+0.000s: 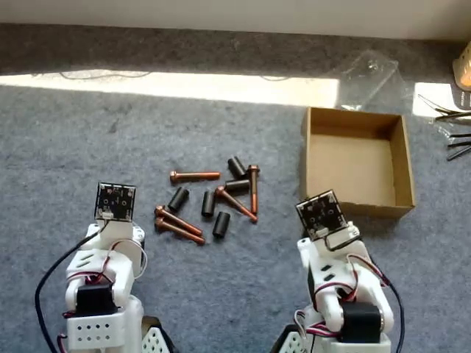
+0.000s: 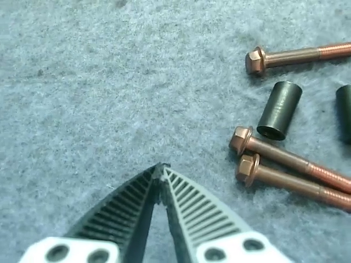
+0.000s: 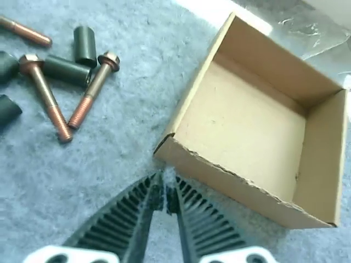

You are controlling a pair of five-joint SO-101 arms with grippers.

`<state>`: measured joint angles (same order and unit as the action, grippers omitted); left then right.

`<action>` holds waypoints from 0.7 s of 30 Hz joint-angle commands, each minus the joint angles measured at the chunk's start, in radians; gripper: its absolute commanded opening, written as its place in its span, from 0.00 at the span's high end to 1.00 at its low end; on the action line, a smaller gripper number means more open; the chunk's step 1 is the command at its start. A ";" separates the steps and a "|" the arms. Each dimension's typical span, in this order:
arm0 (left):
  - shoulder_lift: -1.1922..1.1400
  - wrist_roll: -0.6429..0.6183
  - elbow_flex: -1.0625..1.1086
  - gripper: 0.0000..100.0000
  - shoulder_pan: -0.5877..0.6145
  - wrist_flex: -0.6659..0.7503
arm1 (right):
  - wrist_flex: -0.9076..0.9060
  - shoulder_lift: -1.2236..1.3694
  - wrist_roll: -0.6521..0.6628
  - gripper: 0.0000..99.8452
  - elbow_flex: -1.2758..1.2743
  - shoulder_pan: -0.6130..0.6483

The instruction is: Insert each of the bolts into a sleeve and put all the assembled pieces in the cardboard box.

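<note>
The left gripper (image 2: 160, 174) has its ribbed jaws pressed together on nothing, over grey carpet (image 2: 82, 82) just left of the pile. The right gripper (image 3: 164, 189) is squeezed closed too, also empty, right by the near-left corner of the cardboard box (image 3: 241, 126). In the high view both sets of jaws are tucked under the wrist boards (image 1: 115, 201).

The bolts (image 1: 235, 204) and sleeves (image 1: 208, 203) lie loose between the arms, left of the box. One bolt (image 1: 195, 176) runs left-right, head left. Another bolt (image 1: 253, 187) runs near-far, head far. Two more bolts (image 1: 178, 218) lie parallel, heads left, slanting near-right. The left wrist view crops their shafts.
</note>
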<state>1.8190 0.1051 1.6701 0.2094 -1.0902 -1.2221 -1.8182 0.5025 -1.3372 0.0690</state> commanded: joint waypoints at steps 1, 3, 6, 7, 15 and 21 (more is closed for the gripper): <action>0.007 0.043 -0.074 0.99 0.013 0.012 | -0.079 0.125 -0.015 0.99 0.211 0.004; 0.007 0.064 -0.107 0.99 0.013 0.012 | -0.099 0.254 -0.015 0.99 0.311 0.004; 0.007 0.086 -0.170 0.99 0.013 -0.025 | -0.093 0.476 -0.015 0.99 0.432 0.008; 0.007 0.091 -0.196 0.99 0.013 -0.041 | -0.090 0.549 -0.015 0.99 0.467 0.008; -0.016 0.118 -0.337 0.99 0.012 -0.094 | -0.091 1.003 -0.068 0.99 0.753 0.077; -0.323 0.118 -0.450 0.99 -0.087 -0.087 | -0.101 1.256 -0.150 0.99 0.946 0.239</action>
<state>1.7100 0.2186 1.3357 0.1926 -1.1792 -1.3172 -0.6567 0.3859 -0.5102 0.2363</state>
